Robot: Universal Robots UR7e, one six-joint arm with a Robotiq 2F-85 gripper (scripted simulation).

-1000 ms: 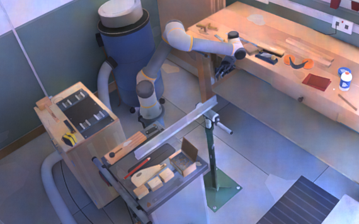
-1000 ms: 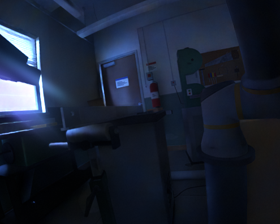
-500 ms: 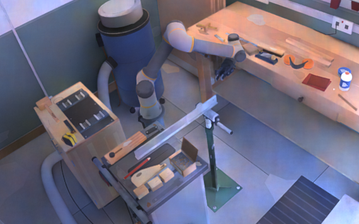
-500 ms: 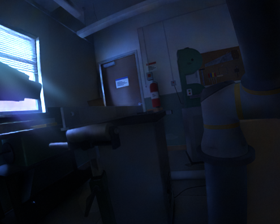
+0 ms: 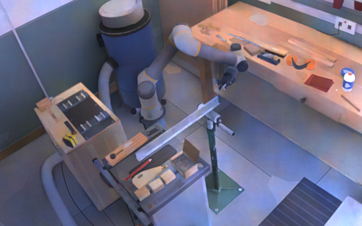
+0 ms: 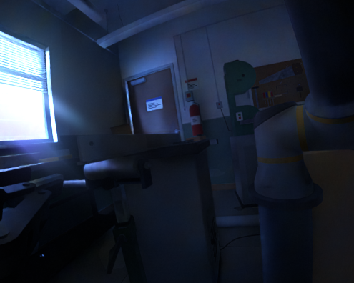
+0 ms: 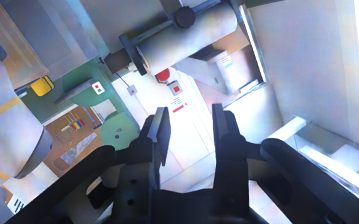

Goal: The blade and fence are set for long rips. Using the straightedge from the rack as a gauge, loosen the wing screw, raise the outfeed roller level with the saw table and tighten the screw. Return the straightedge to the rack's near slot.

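Observation:
The long metal straightedge (image 5: 177,128) lies across the saw table (image 5: 158,165) and reaches out over the outfeed roller (image 5: 226,128), which sits on a green stand post (image 5: 213,158). My gripper (image 5: 224,83) hangs in the air above and beyond the straightedge's far end, next to the workbench edge. It is open and holds nothing. In the wrist camera the fingers (image 7: 190,126) point toward the roller (image 7: 186,34) and a black knob (image 7: 184,17) at its bracket. The rack (image 5: 85,112) sits on top of the wooden cabinet to the left.
The long workbench (image 5: 298,60) runs along the right, littered with tools and close beside my gripper. A blue dust collector (image 5: 128,54) stands behind the arm's base. On the saw table lie a pencil (image 5: 138,169), wood blocks (image 5: 155,184) and a small open box (image 5: 185,162).

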